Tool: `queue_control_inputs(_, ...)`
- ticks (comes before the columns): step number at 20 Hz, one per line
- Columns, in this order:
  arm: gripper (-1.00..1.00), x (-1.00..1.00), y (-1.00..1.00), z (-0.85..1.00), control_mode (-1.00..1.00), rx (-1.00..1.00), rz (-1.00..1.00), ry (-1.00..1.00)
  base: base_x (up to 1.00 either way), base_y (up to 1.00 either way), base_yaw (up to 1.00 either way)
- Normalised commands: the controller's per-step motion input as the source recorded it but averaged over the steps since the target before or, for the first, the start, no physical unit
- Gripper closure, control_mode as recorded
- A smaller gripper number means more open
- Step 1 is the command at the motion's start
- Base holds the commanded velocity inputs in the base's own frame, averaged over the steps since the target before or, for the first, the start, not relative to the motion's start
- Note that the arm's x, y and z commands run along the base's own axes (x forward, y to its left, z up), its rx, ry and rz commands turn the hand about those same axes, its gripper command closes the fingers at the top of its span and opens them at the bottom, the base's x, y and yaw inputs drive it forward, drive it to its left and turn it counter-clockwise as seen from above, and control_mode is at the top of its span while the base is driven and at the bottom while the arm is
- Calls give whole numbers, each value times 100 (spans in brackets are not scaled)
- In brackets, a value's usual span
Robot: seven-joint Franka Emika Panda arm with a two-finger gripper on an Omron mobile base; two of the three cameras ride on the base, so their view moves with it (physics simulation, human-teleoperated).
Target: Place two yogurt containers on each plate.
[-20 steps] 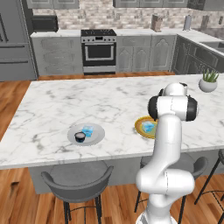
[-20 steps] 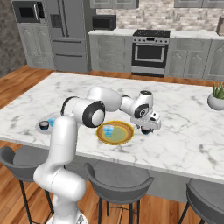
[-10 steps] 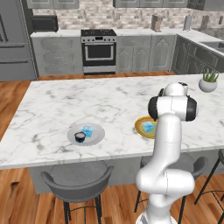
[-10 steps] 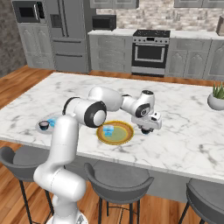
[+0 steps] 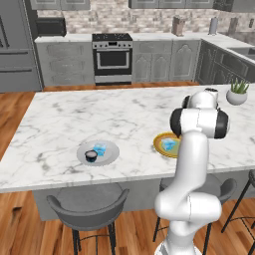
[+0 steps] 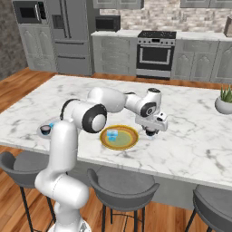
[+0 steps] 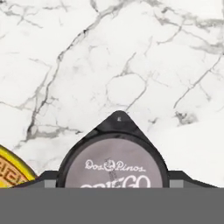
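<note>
Just above the white marble island counter [image 6: 190, 136] of the grey kitchen, the jaws [image 6: 151, 132] pinch the last dark round yogurt cup [image 7: 116, 164] just beside the golden yellow plate [image 6: 119, 137], which needs a second cup.

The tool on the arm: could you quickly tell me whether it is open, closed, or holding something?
Tool: closed on the black yogurt cup, just above the counter beside the yellow plate.

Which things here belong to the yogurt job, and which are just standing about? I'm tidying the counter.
Job: grey plate holding a black cup and a blue cup; yellow plate holding a blue cup; black yogurt cup in the gripper.
Bystanders: potted plant, stools.
</note>
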Motion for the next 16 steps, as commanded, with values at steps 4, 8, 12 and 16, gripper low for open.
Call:
queue_control_inputs(4,100,-47,33,35,-100,0,0,0,0,0,0)
queue_control_inputs(8,100,-38,50,13,-100,0,0,0,0,0,0)
queue_control_inputs(12,100,-27,54,2,-100,0,0,2,0,0,0)
queue_control_inputs(16,100,-19,48,0,-100,0,0,3,0,0,0)
